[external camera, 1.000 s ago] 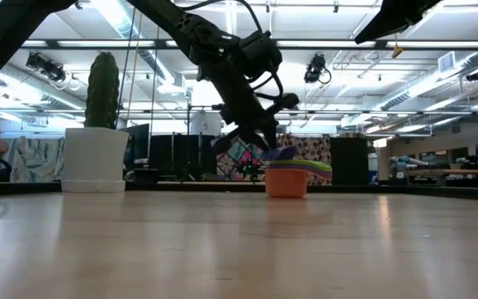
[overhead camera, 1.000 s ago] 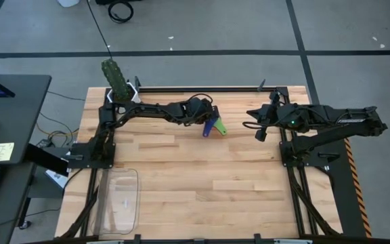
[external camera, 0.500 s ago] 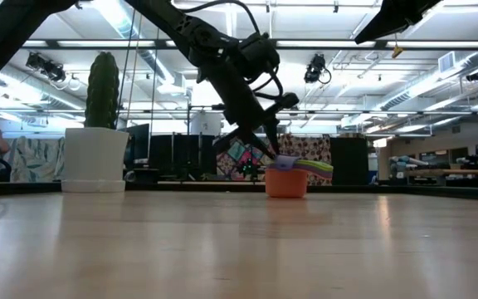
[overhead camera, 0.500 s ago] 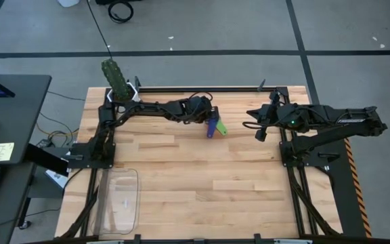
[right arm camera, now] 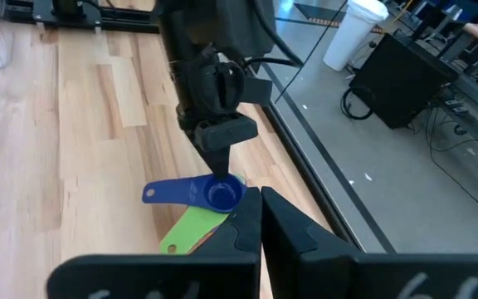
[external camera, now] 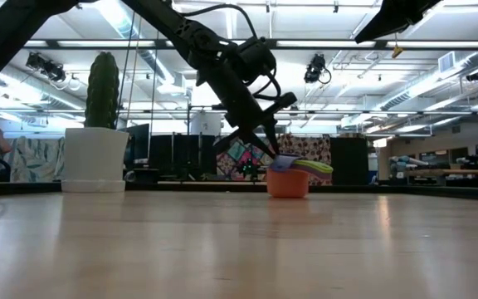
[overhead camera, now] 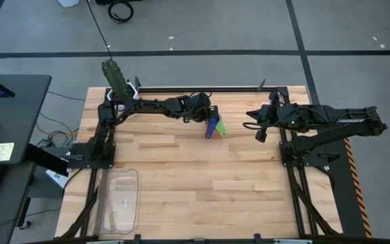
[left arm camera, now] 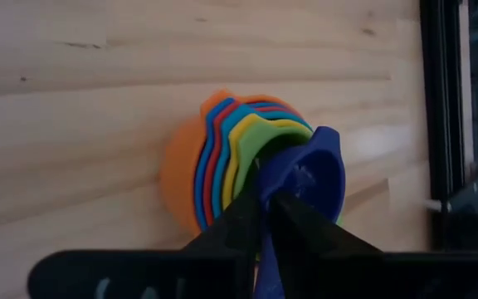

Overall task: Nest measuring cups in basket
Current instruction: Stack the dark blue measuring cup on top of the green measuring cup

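The measuring cups [overhead camera: 214, 126] stand nested in one stack on the table's far middle: orange outermost [left arm camera: 181, 170], then blue, red, teal, yellow and green [left arm camera: 260, 137]. The dark blue cup [left arm camera: 315, 170] sits on top, its handle [right arm camera: 160, 193] pointing out level above the green handle [right arm camera: 191, 226]. My left gripper [left arm camera: 265, 208] is shut on that dark blue cup. My right gripper [right arm camera: 260, 218] is shut and hangs in the air to the right of the stack [overhead camera: 249, 124]. The clear basket [overhead camera: 118, 200] rests flat at the near left. My left gripper pinches the dark blue cup between its two fingers [left arm camera: 293, 218] at the bowl's rim [right arm camera: 222, 188], on the handle side. The fingers come slanting down from the far left. The cup sits in the top of the stack, and the orange cup's base [external camera: 287, 184] is on the table.
A white pot with a green cactus [overhead camera: 116, 80] stands at the far left corner, behind the left arm. A black rail [left arm camera: 442, 91] runs along the far edge close to the stack. Bare wood lies between the stack and the basket [overhead camera: 181, 176].
My left gripper has turned a little with the dark blue cup. The cup's handle is still just over the green handle. The stack itself has stayed in place.
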`<state>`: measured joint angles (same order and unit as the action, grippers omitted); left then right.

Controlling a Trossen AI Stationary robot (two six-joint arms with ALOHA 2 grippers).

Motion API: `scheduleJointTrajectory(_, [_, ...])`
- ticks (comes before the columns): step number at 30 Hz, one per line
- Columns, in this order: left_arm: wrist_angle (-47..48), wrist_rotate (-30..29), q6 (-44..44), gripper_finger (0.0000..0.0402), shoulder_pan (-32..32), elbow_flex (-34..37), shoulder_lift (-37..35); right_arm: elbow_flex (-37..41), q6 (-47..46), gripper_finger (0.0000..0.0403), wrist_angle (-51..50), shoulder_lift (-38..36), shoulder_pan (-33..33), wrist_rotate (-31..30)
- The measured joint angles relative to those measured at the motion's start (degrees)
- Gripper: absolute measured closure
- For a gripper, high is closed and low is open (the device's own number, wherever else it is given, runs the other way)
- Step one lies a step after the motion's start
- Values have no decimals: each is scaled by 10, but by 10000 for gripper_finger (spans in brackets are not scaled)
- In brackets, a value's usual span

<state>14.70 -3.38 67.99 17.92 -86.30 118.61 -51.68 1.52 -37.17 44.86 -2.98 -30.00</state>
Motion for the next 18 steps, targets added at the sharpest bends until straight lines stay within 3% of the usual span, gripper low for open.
scheduleJointTrajectory(6, [0,76,-16,362,18,0,0,0,1,396,0,0,0,0])
scheduleJointTrajectory(18, [-10,82,-12,354,25,0,0,0,2,396,0,0,0,0])
